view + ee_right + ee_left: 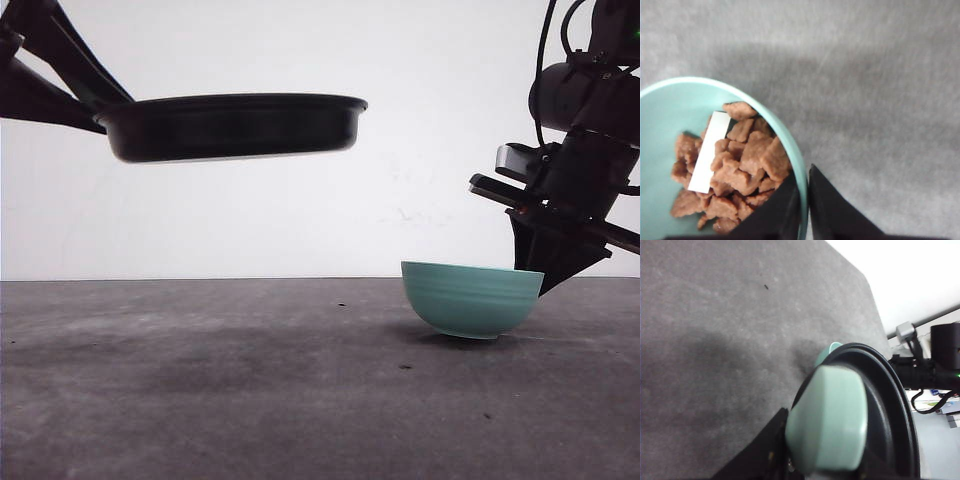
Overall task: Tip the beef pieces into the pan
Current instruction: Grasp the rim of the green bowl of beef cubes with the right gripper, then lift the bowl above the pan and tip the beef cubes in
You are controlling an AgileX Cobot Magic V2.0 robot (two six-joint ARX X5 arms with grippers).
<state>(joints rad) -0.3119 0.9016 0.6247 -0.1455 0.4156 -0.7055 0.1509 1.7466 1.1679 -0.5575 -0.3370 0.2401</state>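
While my right pincer pinches the rim of the teal bowl, one finger inside the wall and one outside, the bowl sits slightly tipped on the grey table, its far edge a touch higher than the near one. Jaws narrow, closed on the rim; the grip looks thin, at one point only.

Beef pieces are all in the bowl, heaped against the wall nearest my fingers. A white paper-like slip lies among them; it may tip out with the meat.

My left pincer holds the pan by its mint-green handle. The fingers themselves are mostly hidden behind the handle, so I judge closed on it from the pan hanging level, high above the table and well to the left of the bowl.

Step in hand, as I judge it: lift the bowl and carry it to the pan. Notes for doing it well:
- raise slowly; a rim pinch lets the bowl swing or slip.
- keep the bowl near level until it is over the pan's mouth.
- the pan is high; either it comes down or I go well above its rim.
- roll the wrist gradually so the heap slides.

Right arm pose: wrist angled down and inward toward the bowl's right side, fingers pointing downward.
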